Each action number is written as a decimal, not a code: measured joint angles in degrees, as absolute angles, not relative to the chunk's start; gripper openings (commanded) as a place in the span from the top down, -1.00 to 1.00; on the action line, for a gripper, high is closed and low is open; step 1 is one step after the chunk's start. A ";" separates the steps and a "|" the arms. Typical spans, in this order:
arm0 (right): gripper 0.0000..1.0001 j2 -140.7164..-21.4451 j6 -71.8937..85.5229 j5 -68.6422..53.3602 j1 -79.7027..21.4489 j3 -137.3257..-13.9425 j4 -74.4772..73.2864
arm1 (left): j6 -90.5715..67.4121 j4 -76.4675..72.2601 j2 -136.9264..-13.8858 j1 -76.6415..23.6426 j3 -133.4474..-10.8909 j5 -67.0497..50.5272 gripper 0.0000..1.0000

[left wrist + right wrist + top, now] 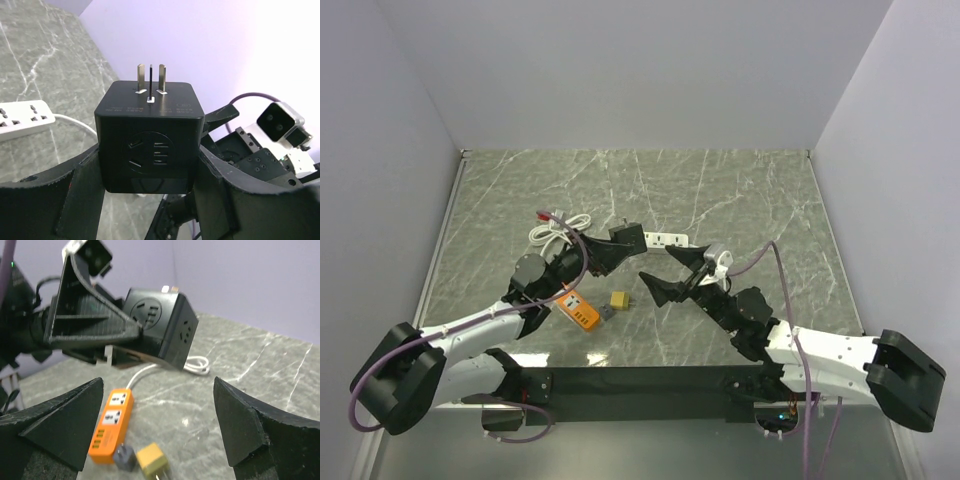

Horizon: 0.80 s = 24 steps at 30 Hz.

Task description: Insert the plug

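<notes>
Above table point(740, 190), left gripper point(617, 248) around plug point(150, 145)

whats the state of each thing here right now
left pincer: shut on black cube adapter
black cube adapter: off the table, prongs bare
right pincer: open, empty
white power strip: flat on table, visible sockets empty
orange power strip: flat on table, sockets empty

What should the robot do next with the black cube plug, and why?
Probably close the right gripper on the black cube adapter so the left one can let go; the prongs aren't aimed at the white power strip, which lies flat on the table.
</notes>
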State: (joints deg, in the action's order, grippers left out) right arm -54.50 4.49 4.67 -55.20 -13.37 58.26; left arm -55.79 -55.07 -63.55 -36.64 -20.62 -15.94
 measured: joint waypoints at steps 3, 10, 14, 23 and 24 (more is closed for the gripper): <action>-0.91 -56.64 3.57 7.94 -57.06 -13.37 62.11 | -58.37 -57.32 -63.61 -36.95 -19.27 -14.96 0.99; -0.90 -62.11 1.30 12.36 -60.10 -14.15 66.06 | -62.11 -61.30 -64.38 -39.53 -18.63 -12.93 0.99; -0.90 -63.55 -0.34 13.85 -61.41 -15.07 66.96 | -63.51 -63.22 -64.75 -40.21 -18.24 -11.81 0.99; -0.89 -66.30 -3.77 17.19 -64.51 -17.69 69.56 | -66.13 -65.95 -65.69 -41.93 -16.75 -8.86 0.99; -0.89 -66.78 -4.03 17.39 -64.79 -17.98 69.89 | -66.37 -66.37 -65.78 -42.13 -16.58 -8.54 0.99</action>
State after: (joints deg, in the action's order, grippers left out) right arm -66.78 -4.03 17.39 -64.79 -17.98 69.89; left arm -66.37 -66.37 -65.78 -42.13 -16.58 -8.54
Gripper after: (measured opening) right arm 0.947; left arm 0.656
